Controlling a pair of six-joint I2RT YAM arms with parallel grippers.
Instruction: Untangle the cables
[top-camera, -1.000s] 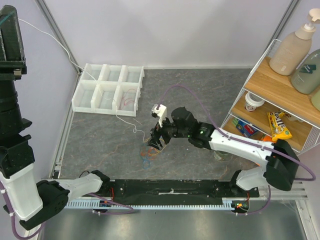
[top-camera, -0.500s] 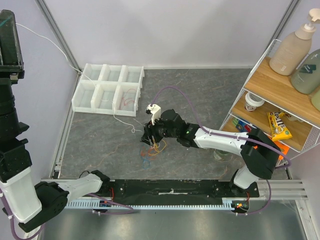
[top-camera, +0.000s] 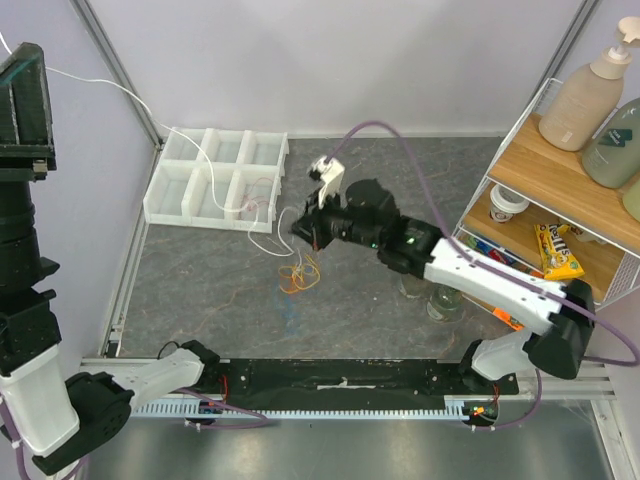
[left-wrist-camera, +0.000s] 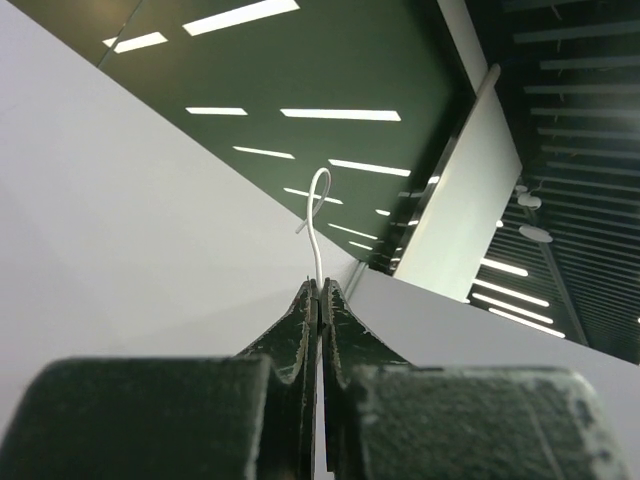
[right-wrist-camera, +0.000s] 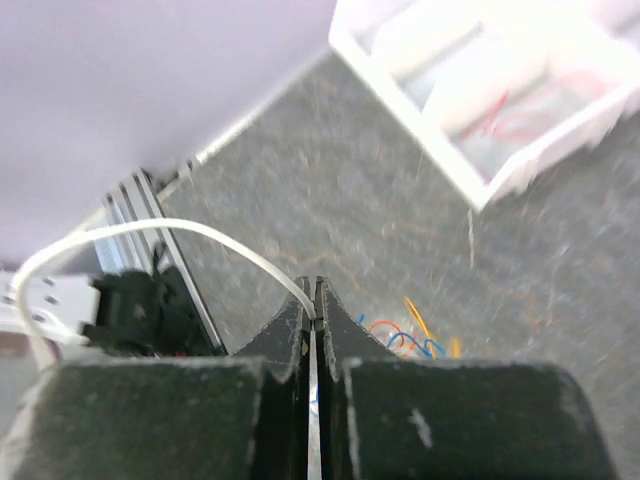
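both grippers are clenched on the same white cable (top-camera: 190, 150): the left gripper (left-wrist-camera: 318, 288) has its jaws pressed together with the cable poking up past the tips, and the right gripper (right-wrist-camera: 312, 292) pinches it further along, the strand arching away to its left. seen from above, the cable hangs slack between the two, crossing the white tray (top-camera: 160, 205) and curling into a small loop just beside the right gripper's tips. the coloured loops (top-camera: 300, 272), orange and yellow with some red and blue, hang bunched in the air just below and ahead of the right gripper, not in its grasp. this looks like the step of drawing the white cable out of the bundle. whether it is threaded through any of the loops cannot be told from here. the next move probably calls for taking up the slack gently, the grippers moving apart, while watching that the loops do not drag along with the cable.
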